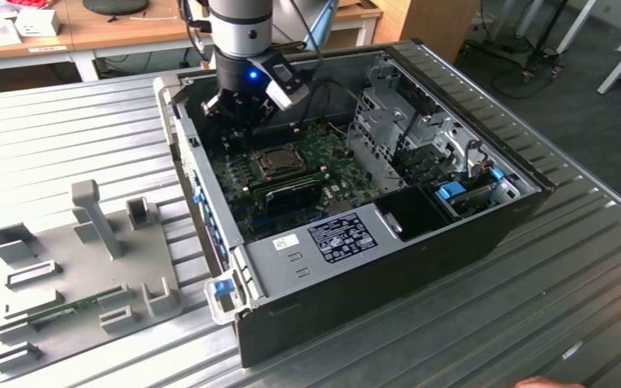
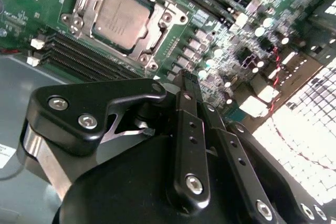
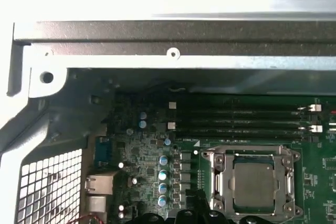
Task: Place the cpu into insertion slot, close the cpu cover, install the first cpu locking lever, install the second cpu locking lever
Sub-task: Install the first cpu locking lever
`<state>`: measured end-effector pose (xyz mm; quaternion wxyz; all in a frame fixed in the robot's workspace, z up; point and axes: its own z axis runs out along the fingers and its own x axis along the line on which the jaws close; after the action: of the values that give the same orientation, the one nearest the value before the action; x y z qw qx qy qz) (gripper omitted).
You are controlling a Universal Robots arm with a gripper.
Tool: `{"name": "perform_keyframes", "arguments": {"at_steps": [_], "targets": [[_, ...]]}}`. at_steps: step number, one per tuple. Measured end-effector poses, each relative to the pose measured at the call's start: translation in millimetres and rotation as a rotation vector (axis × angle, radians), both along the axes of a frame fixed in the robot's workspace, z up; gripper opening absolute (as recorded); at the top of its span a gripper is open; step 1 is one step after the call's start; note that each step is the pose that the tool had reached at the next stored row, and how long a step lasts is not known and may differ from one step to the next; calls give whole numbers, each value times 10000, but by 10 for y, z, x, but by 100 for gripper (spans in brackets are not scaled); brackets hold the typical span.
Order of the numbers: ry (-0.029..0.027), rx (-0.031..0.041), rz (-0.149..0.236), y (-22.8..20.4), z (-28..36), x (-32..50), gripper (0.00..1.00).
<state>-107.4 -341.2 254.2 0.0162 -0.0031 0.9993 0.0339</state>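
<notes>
Evidently the small, silvery-beige square cpu [image 2: 119, 18] lies in the dark, silver-rimmed insertion slot [image 3: 229, 182], with the thin silver frame-shaped cpu cover [image 2: 152, 38] lowered around it. The black gripper [image 2: 185, 80], fingers together and empty, hovers nearby. Lever locking appears in hand and calls for a precise downward press.

Matt silvery-beige metal on the cpu [image 2: 122, 18]; bright, smooth metal on the cpu cover [image 3: 219, 179]; glossy green finish on the motherboard [image 1: 335, 153]; ribbed, dull-sheened metal on the table [image 1: 62, 137]; matt black outside the computer case [image 1: 397, 275].
</notes>
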Motion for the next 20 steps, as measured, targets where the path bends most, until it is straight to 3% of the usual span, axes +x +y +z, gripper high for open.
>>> {"name": "perform_keyframes", "arguments": {"at_steps": [3,7,11,13,14,19,20], "targets": [[-58,175,1,0,0,-18,11],[-63,186,1,0,0,-53,11],[-86,275,2,0,0,-69,11],[-106,565,-1,0,-1,-72,11],[-110,675,0,0,-1,-73,11],[-109,714,-1,-1,0,-73,11],[-114,822,0,-1,0,-74,11]]}}
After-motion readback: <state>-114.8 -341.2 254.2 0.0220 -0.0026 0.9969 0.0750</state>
